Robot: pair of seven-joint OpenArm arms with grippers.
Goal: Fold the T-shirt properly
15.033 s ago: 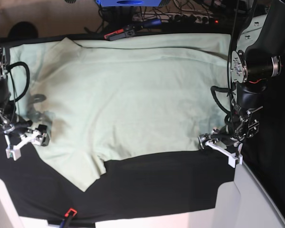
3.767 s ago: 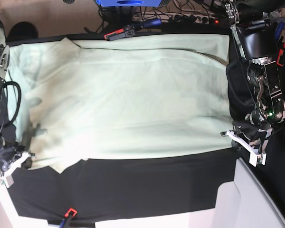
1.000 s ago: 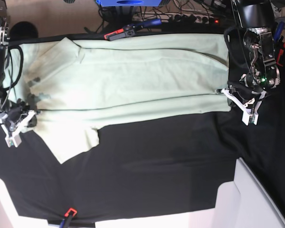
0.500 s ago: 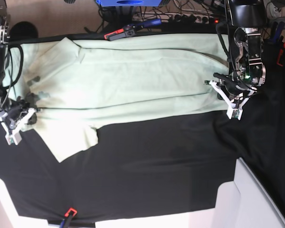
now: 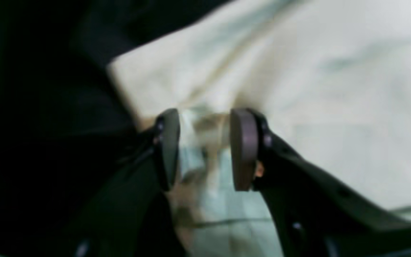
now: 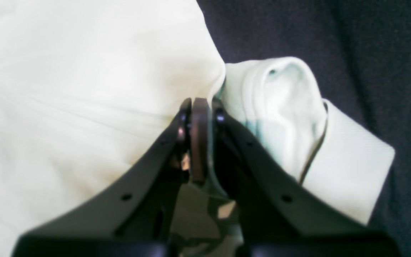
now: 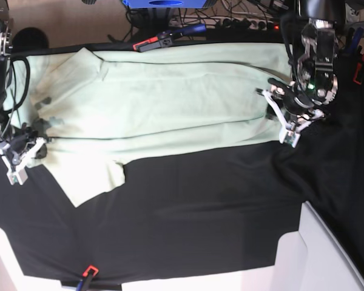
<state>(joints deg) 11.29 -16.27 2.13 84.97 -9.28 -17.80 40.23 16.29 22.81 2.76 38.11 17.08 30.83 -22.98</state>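
The pale mint-green T-shirt (image 7: 164,103) lies folded lengthwise across the far half of the black cloth (image 7: 200,206), with one sleeve (image 7: 94,179) sticking out toward the front left. My left gripper (image 7: 278,118) hangs over the shirt's right end. In the left wrist view this gripper (image 5: 203,148) is open, its pads apart with the T-shirt (image 5: 298,89) showing between and below them. My right gripper (image 7: 24,157) is at the shirt's left edge. Seen from the right wrist, it (image 6: 198,139) is shut on a bunched fold of the T-shirt (image 6: 84,89).
A red-handled clamp (image 7: 151,42) lies at the cloth's far edge, with cables and a blue object (image 7: 164,3) behind it. An orange clamp (image 7: 88,271) holds the cloth's front edge. A white surface (image 7: 327,254) shows at the front right.
My left gripper has partly closed and shifted left and away, onto the shirt's right end. The right gripper and the shirt's left side have stayed put.
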